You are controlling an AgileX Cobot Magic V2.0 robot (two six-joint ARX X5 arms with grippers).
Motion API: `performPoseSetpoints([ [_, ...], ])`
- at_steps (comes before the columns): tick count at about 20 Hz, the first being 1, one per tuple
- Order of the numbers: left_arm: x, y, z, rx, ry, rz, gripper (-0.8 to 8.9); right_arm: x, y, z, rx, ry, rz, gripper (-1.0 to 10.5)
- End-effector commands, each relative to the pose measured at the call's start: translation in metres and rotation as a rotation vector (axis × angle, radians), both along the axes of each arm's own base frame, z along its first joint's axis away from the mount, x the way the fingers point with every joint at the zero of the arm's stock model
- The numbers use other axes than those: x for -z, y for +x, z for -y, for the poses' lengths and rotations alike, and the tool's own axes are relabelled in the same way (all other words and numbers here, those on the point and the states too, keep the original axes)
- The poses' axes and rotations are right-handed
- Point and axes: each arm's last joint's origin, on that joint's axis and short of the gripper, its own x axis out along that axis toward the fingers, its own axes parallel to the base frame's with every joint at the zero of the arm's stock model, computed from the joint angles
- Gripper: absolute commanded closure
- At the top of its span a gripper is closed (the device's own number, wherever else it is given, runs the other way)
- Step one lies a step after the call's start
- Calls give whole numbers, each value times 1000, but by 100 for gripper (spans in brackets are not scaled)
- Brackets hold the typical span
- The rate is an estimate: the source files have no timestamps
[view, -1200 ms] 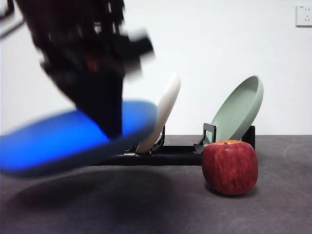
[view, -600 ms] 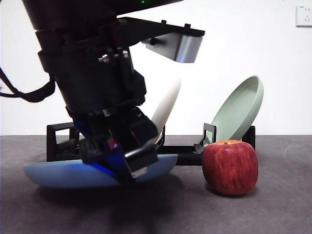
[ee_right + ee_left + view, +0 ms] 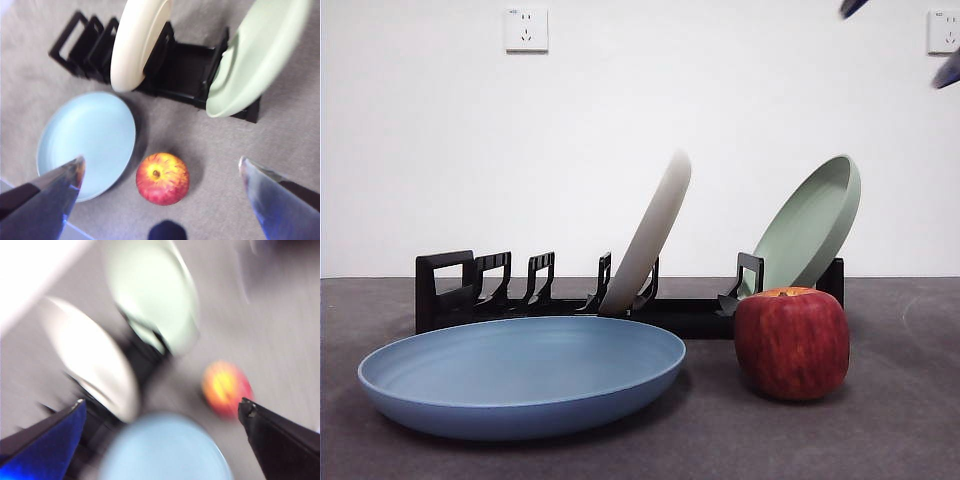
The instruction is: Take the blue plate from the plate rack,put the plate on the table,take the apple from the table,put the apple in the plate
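The blue plate (image 3: pixel 520 375) lies flat on the table (image 3: pixel 880 440), in front of the plate rack (image 3: pixel 445 290). The apple (image 3: pixel 791 343) stands on the table just right of the plate, apart from it. My right gripper (image 3: pixel 161 160) is open and empty, high above the apple (image 3: pixel 162 178) and the blue plate (image 3: pixel 85 142). Its dark fingertips (image 3: pixel 950 72) show at the top right corner of the front view. My left gripper (image 3: pixel 162 404) is open and empty, high above the table. Its view is blurred and shows the blue plate (image 3: pixel 165 450) and the apple (image 3: pixel 226 388) below.
A cream-white plate (image 3: pixel 650 235) leans in the middle of the rack and a pale green plate (image 3: pixel 810 225) leans at its right end. Both stand behind the apple and the blue plate. The rack's left slots hold nothing.
The arm that held the blue plate set it flat on the table, let go and rose out of the front view. The apple and the rack have not moved.
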Motion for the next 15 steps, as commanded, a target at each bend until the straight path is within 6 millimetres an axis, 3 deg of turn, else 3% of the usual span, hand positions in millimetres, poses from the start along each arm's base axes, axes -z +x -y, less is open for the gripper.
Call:
performPoseSetpoints([
  [1,-45,2,-27,-78,-90,116,279,1,7,-18,-54,-38,-14,338],
  [4,-93,5,-66,-209,-198,215,279,13,18,-46,-96,-145,-61,280],
  [7,-118,5,-97,-308,-235,255,279,36,27,-73,-139,-275,-119,278],
  [10,-121,6,-114,-369,-215,253,279,60,36,-92,-171,-375,-177,279],
  [15,-112,9,-119,-403,-131,198,279,103,55,-109,-176,-501,-293,279],
])
